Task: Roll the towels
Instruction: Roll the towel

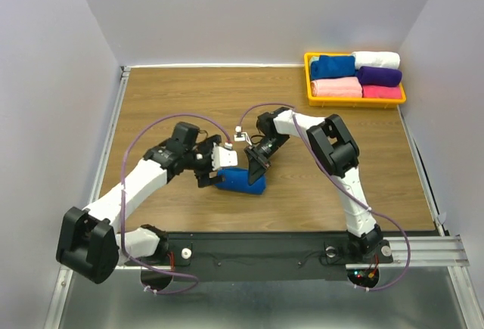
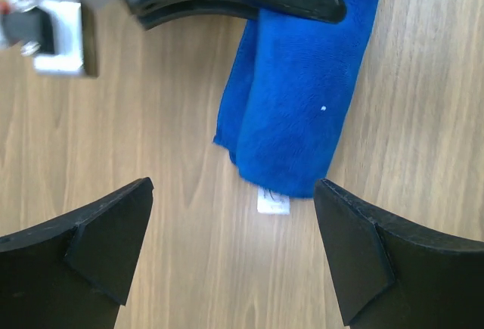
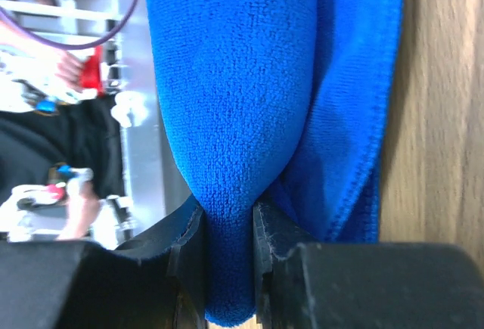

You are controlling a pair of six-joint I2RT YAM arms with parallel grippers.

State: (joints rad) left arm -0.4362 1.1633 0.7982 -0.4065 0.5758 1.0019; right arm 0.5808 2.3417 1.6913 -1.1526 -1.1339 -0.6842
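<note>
With the rolled royal-blue cloth towel (image 2: 302, 94) apparently pinched in the right claw (image 3: 227, 257) and lying just ahead of the wide-open left claw (image 2: 231, 204), easing out slowly should keep it tight.

My left end effector (image 2: 233, 187) spread wide, arm reaching inward; my right end effector (image 3: 227, 223) pinching towel (image 3: 227, 79) fold.

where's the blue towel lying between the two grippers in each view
top external: blue towel just below centre.
left wrist: blue towel upper middle, running off the top edge.
right wrist: blue towel fills the centre, pinched by right gripper at the bottom.
shared landmark: wooden tabletop under it.
</note>
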